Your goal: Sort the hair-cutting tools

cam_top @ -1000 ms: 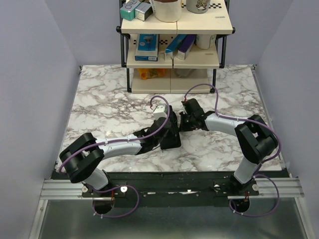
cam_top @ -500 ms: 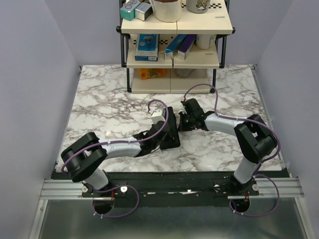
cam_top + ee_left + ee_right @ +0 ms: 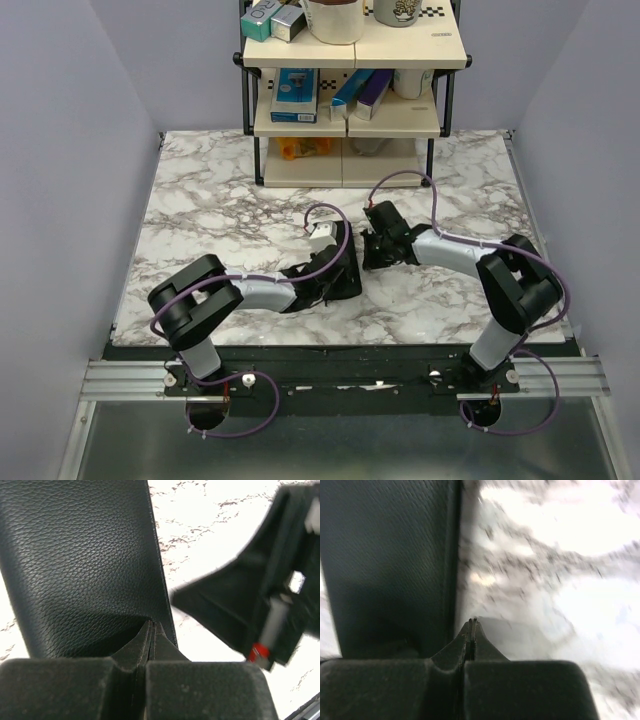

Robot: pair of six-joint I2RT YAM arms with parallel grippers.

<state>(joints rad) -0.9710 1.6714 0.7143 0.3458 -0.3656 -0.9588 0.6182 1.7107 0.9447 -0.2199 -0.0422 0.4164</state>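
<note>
Hair-cutting tools are unseen; sorting is judged unstarted. Left fingers (image 3: 132, 649) and right fingers (image 3: 451, 648) are closed together, mid-frame, at the flat black textured pouch (image 3: 85, 555).

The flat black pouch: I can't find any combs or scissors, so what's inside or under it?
Only the outer face of the flat black grained pouch shows, lying on the white marbled tabletop. Its inside and whatever is beneath are covered; no combs or scissors are visible.
</note>
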